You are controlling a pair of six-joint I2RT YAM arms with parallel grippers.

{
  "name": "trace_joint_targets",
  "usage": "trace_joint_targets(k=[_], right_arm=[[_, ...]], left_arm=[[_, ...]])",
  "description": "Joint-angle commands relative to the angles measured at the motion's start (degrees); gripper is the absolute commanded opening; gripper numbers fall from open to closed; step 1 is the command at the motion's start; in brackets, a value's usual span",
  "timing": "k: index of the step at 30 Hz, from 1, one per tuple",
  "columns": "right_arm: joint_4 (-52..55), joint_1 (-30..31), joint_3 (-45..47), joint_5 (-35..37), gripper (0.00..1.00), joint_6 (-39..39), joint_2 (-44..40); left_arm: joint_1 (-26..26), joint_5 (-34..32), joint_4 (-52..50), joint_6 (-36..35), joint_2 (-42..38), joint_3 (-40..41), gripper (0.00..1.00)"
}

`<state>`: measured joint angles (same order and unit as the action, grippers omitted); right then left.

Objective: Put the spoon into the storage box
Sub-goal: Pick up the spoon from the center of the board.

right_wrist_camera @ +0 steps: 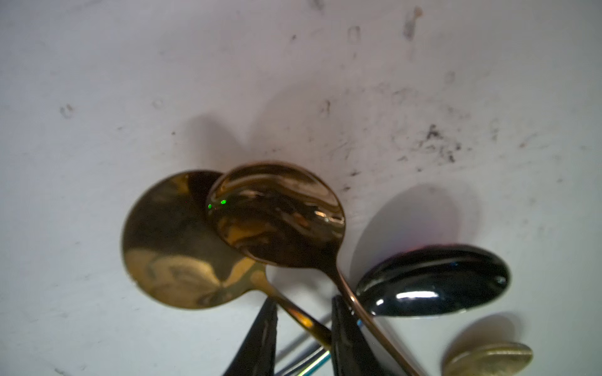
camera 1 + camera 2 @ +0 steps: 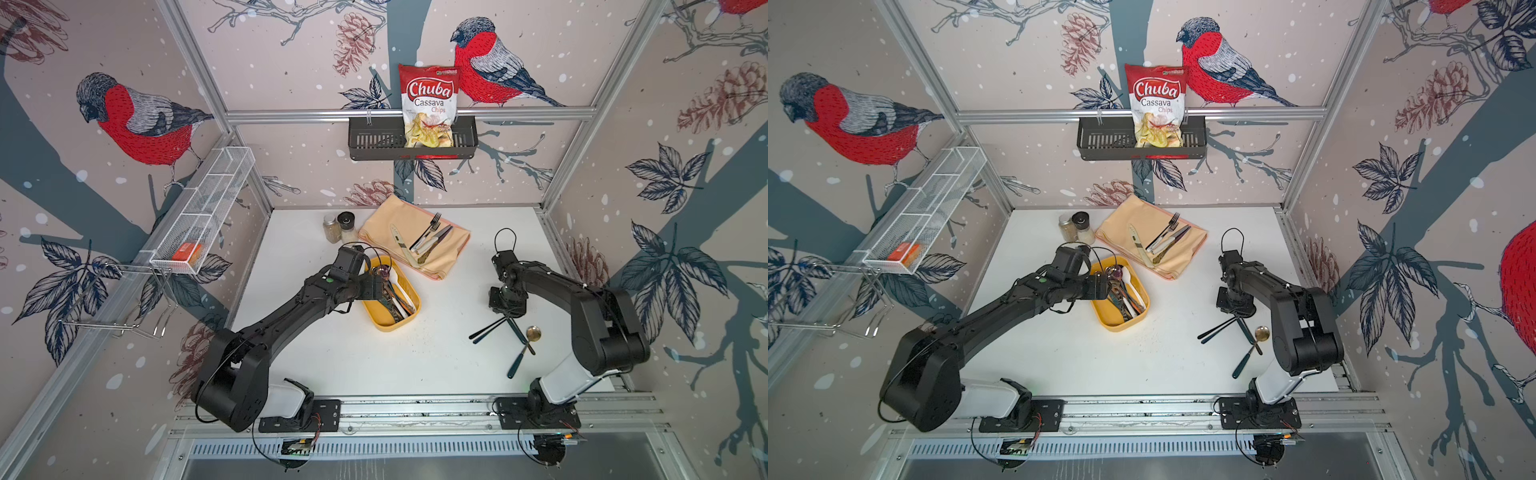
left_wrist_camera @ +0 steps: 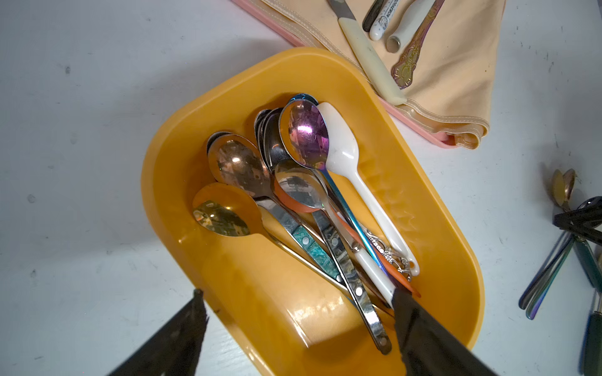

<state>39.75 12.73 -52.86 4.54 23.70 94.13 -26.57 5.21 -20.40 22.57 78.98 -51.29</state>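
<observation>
Both released: left claw [image 3: 297, 293] over yellow storage box [image 3: 169, 169], right claw [image 1: 301, 301] astride handle of the gold spoon [image 1: 169, 247].

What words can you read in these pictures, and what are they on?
"Chuba": on the chip bag, in white letters.
"Cassava": same bag, below that.
"Chips": same bag, in red.
Small print at the bag's top: too small to read.
Dark print on the white handle on the cloth: too blurred to read.
</observation>
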Motion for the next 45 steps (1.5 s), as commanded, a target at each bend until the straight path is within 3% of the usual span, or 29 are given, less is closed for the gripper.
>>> trace_joint_targets(k=[1,25,45], right_arm=[[-0.29,0.09,-0.57,-1.26,0.29,-1.29,0.74],[0.42,2.88,-3.30,-2.97,0.09,-3.49,3.95],[3.87,7.69,-7.47,-2.05,0.03,-2.62,2.16]], left_arm=[[-0.14,-0.91,-1.00,0.53,0.28,-0.28,0.91],[-0.14,-1.95,-1.31,0.60,0.60,-0.32,0.91],[-0.06,-3.55,-1.23,1.20,-0.56,-0.23,0.91]])
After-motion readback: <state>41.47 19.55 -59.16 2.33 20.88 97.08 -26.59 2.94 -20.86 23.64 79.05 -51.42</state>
